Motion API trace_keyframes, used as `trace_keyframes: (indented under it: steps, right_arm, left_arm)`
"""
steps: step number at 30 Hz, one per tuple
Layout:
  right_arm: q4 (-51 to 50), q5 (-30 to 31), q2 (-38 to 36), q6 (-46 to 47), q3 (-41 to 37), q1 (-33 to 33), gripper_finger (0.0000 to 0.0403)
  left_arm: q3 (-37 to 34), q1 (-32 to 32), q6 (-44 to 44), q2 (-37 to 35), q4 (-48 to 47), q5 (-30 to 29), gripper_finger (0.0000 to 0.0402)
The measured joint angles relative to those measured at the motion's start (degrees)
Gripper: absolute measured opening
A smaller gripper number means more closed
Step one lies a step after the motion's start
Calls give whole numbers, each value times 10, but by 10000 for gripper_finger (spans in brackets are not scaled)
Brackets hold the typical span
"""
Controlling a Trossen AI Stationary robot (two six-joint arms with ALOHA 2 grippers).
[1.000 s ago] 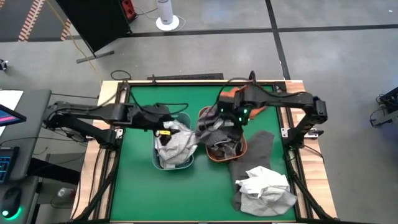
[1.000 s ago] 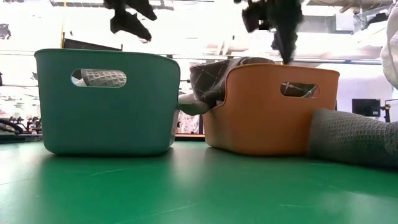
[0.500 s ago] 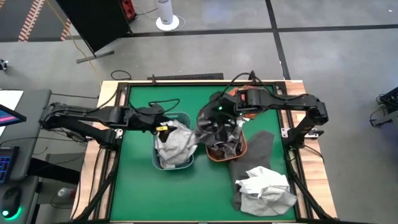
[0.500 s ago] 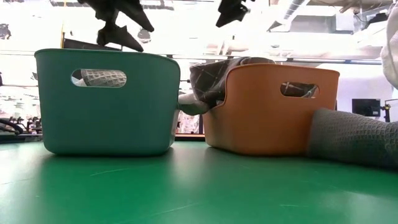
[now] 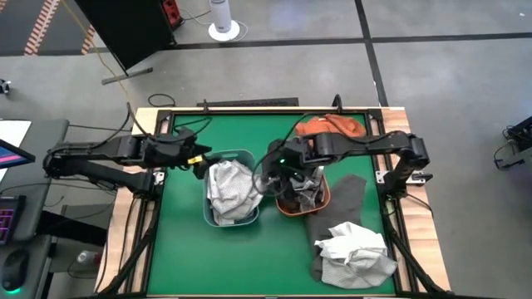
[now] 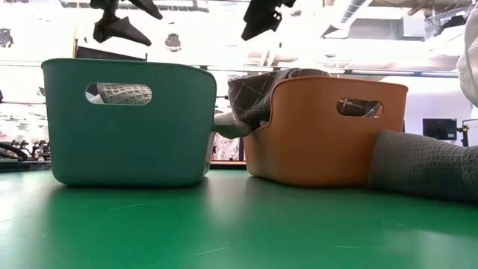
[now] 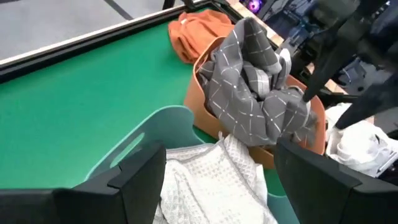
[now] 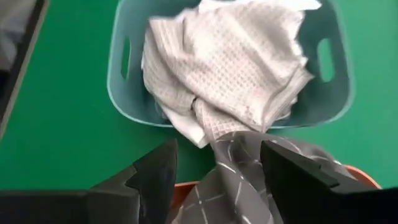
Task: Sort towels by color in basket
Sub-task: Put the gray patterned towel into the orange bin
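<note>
We see two baskets side by side on the green table (image 5: 183,249). The teal basket (image 5: 230,189) holds a light grey waffle-weave towel (image 5: 230,186), bunched and filling most of it. Just beside it stands the orange basket (image 5: 299,195), stuffed with a dark grey checked towel (image 7: 255,93) that spills over the rim toward the teal basket.

Taking the orange basket as our landmark: a rust-orange towel (image 5: 331,126) lies on the table behind it, a dark grey towel (image 5: 342,199) lies flat against its outer side, away from the teal one, and a crumpled white towel (image 5: 353,249) sits on that dark towel's near end.

The left gripper (image 5: 199,158) hovers at the teal basket's far left corner, jaws spread and empty. The right gripper (image 5: 270,170) hangs over the gap between the two baskets, jaws parted, nothing in them.

From overhead we cannot read the check pattern; the left wrist view shows it plainly. The right wrist view shows the light towel's weave and the teal basket's handle slots. The low view alone shows both grippers well above the basket rims, and the checked towel drooping over the orange rim.
</note>
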Motion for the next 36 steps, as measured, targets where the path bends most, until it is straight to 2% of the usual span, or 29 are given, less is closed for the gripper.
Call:
trace_keyframes:
  steps: [4, 10, 13, 16, 21, 22, 31, 36]
  right_arm:
    - [-15, 0, 29, -1, 0, 3, 259]
    - [-89, 0, 67, -84, 0, 16, 259]
    - [-88, 14, 87, -112, 0, 18, 239]
    - [-90, 22, 103, -115, 0, 8, 183]
    - [-100, 24, 100, -98, 0, -8, 35]
    - [-101, 24, 94, -98, 0, -10, 21]
    - [-102, 36, 6, -53, 0, -22, 25]
    - [-141, 35, -24, -30, 0, -20, 48]
  left_arm:
    - [0, 9, -1, -3, -5, 0, 283]
    - [0, 14, -10, 3, -5, 0, 283]
    - [0, 14, -10, 4, -3, -13, 283]
    - [0, 14, -10, 6, -4, -24, 283]
    - [0, 14, -3, 6, -2, -26, 283]
    - [0, 14, -1, 6, -2, -26, 283]
    - [0, 14, 26, 4, -3, 12, 283]
    - [0, 14, 36, 4, -2, 13, 283]
